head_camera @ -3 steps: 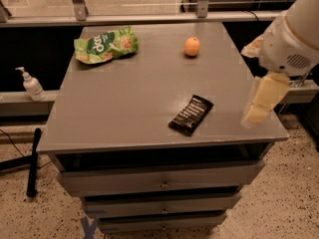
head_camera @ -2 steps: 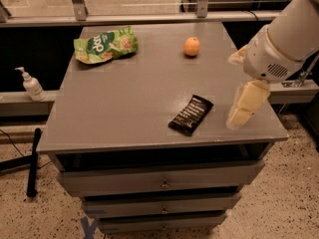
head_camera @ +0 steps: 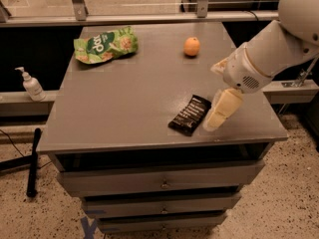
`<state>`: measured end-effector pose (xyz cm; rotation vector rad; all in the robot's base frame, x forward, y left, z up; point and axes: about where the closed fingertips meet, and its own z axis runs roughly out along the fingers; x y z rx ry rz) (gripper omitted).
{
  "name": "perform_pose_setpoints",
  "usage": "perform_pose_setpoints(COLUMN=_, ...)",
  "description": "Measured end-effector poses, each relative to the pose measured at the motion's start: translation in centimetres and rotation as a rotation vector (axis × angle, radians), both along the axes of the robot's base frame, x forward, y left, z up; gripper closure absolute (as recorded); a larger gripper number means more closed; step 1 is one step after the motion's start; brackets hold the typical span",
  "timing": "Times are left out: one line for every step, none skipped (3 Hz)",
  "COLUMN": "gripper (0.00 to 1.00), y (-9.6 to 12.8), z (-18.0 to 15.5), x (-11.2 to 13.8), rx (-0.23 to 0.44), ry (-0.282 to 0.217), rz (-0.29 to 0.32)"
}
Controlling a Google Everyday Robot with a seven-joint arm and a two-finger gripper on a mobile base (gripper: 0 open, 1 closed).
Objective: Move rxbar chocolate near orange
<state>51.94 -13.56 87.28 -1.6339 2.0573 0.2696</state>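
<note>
The rxbar chocolate [head_camera: 190,114], a flat black wrapper with white lettering, lies near the front right of the grey table top [head_camera: 124,98]. The orange [head_camera: 192,46] sits at the back right of the table, well apart from the bar. My gripper [head_camera: 218,116], with cream-coloured fingers, hangs just right of the bar, low over the table and close to the bar's right edge. It holds nothing. The white arm reaches in from the upper right.
A green crinkly snack bag [head_camera: 105,44] lies at the back left of the table. Drawers [head_camera: 159,183] sit below the table top. A soap pump bottle [head_camera: 31,85] stands on a ledge to the left. A railing runs behind the table.
My gripper has moved left and down, from over the table's right edge to right beside the bar. The bar, the orange and the bag have not moved.
</note>
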Motion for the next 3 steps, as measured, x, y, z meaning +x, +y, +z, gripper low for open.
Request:
perform_pose_setpoints(gripper=0.00, y=1.4, z=-1.6, x=0.7, rx=0.053, ry=0.007, rz=0.003)
perform_pose_setpoints(gripper=0.00, y=2.1, z=-3.1, x=1.0, rx=0.092, ry=0.026, rz=0.002)
perform_pose_setpoints(gripper=0.18, y=2.3, z=-4.0, x=1.1, rx=0.112, ry=0.043, rz=-0.004)
